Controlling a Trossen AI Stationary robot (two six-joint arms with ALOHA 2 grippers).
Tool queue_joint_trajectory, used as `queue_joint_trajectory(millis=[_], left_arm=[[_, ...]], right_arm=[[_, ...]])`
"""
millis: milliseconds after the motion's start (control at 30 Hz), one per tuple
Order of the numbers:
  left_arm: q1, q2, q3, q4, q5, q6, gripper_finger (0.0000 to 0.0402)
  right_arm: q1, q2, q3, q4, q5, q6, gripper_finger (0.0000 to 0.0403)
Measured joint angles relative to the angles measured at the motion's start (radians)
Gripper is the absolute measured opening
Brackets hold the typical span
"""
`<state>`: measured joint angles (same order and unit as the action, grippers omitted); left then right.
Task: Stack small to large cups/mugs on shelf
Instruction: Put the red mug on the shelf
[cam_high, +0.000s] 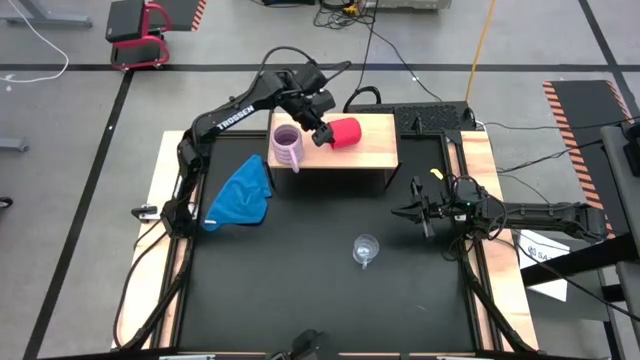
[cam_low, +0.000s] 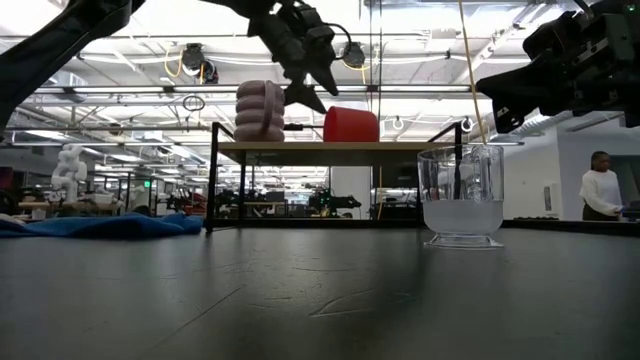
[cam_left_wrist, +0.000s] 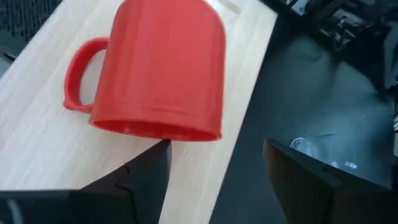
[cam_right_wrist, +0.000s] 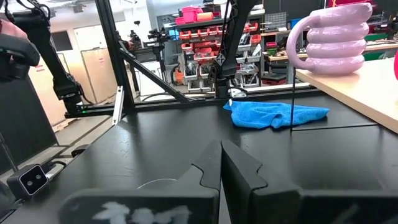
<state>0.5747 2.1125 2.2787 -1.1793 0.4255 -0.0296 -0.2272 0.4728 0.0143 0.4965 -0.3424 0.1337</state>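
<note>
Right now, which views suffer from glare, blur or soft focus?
Low view: bright ceiling lights wash out the background behind the shelf; the glass cup stays sharp. Left wrist view: the red mug is soft, slightly blurred. Right wrist view: the right pincer in the foreground is out of focus.

You have two dark, near-black jointed arms. The left arm (cam_high: 225, 115) carries white "TROSSEN" lettering along its upper link, and black cables loop over its wrist. The left pincer (cam_left_wrist: 214, 180) has two matte black, angular, wedge-shaped fingers (cam_left_wrist: 140, 177). The right arm (cam_high: 540, 213) is slim and black with a small yellow tag near its wrist; the right pincer (cam_right_wrist: 221, 171) shows the same faceted black fingers.
</note>
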Motion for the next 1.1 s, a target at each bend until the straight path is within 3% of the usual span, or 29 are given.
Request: queue_joint_trajectory(millis=[333,500,700,1100], left_arm=[[0.004,-0.004,0.000,0.034,-0.031,-0.007,0.0253],[0.007,-0.004,-0.079,0.115,-0.041,-0.060,0.0253],[0.009,-0.002,-0.175,0.208,0.017,-0.082,0.0253],[-0.003,-0.004,-0.177,0.272,0.007,-0.049,0.0244]], right_arm=[[0.000,0.000,0.000,0.000,0.000,0.008,0.0000],[0.000,0.000,0.000,0.000,0.000,0.007,0.0000],[0.000,0.000,0.000,0.000,0.000,0.007,0.0000],[0.000,0.000,0.000,0.000,0.000,-0.007,0.0000]])
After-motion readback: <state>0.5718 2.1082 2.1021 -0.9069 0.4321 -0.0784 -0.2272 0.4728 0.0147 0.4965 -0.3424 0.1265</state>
